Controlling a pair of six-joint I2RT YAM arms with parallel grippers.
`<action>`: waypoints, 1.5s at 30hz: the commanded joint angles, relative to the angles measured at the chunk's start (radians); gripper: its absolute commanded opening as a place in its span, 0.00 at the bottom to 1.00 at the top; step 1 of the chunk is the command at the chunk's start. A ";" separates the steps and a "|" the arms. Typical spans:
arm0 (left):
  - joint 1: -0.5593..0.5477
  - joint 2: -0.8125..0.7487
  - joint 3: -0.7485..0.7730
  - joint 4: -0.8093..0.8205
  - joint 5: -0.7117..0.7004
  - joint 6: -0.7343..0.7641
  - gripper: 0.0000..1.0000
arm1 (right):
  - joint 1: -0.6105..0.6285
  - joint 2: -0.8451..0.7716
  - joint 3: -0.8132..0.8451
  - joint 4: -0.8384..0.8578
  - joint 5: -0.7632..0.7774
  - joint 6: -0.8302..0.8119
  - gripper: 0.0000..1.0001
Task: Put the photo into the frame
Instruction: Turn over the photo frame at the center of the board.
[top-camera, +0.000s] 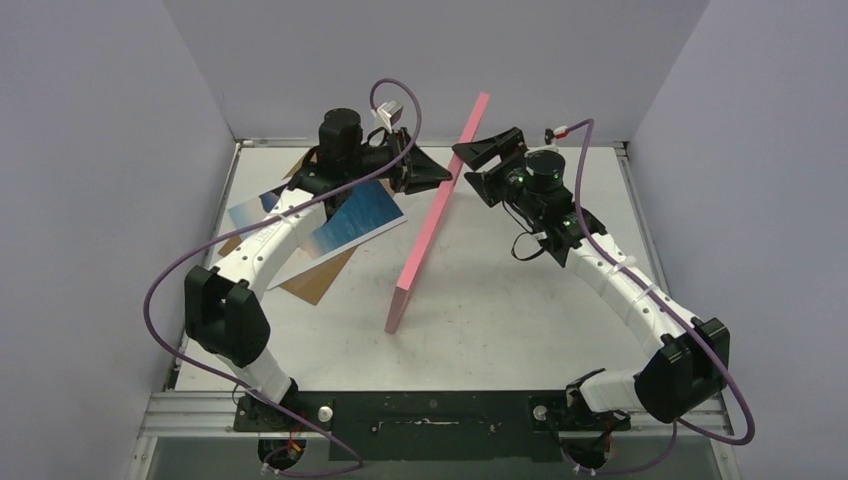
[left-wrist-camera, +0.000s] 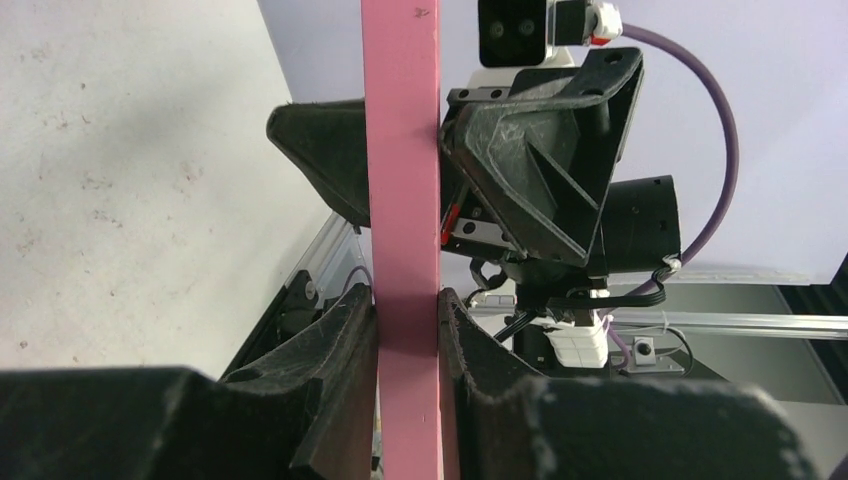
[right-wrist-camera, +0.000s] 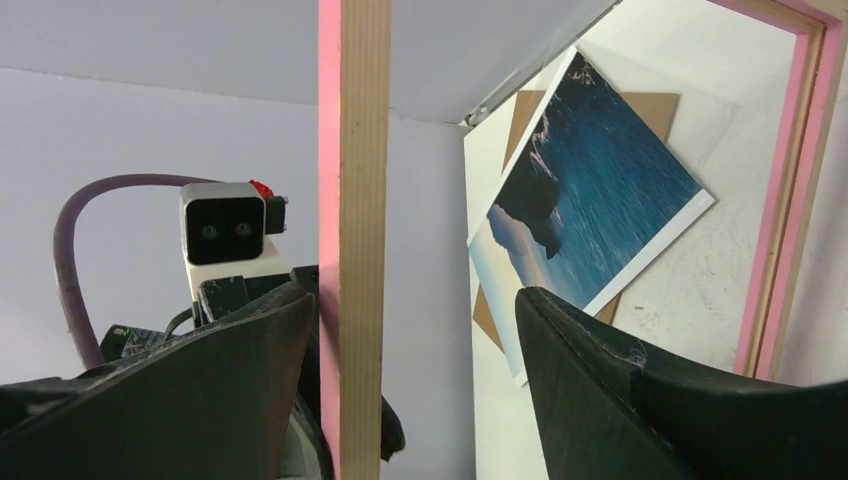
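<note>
- The frame (top-camera: 435, 215) stands on edge in the middle of the table (top-camera: 520, 310), pink side towards the left arm and wood-coloured back towards the right arm. Its far end is raised and its near end is low; whether that end touches the table cannot be told.
- The left end effector (left-wrist-camera: 408, 320) pinches the frame's upper bar, one finger pressed flat on each face.
- The right end effector (right-wrist-camera: 412, 295) meets the frame from the opposite side, just beyond the left one's hold. Its jaws are spread and straddle the same bar. One finger is close against the bar, and the other stands clear of it with an open gap.
- The photo (top-camera: 355, 215) lies sea side up on the table to the left of the frame, apart from it. The left arm partly covers it.
- A brown backing panel (top-camera: 320, 282) lies under the photo, also left of the frame, with its corners sticking out past the print's white border.
</note>
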 joint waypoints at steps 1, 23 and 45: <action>-0.015 -0.080 -0.002 0.132 0.031 -0.021 0.00 | -0.007 0.025 0.033 0.138 -0.037 -0.018 0.73; -0.015 -0.156 -0.092 0.059 -0.043 0.073 0.60 | -0.045 -0.037 0.080 0.033 -0.021 -0.112 0.19; 0.153 -0.298 -0.158 -0.513 -0.386 0.555 0.92 | -0.204 0.085 0.391 -0.853 0.085 -0.629 0.16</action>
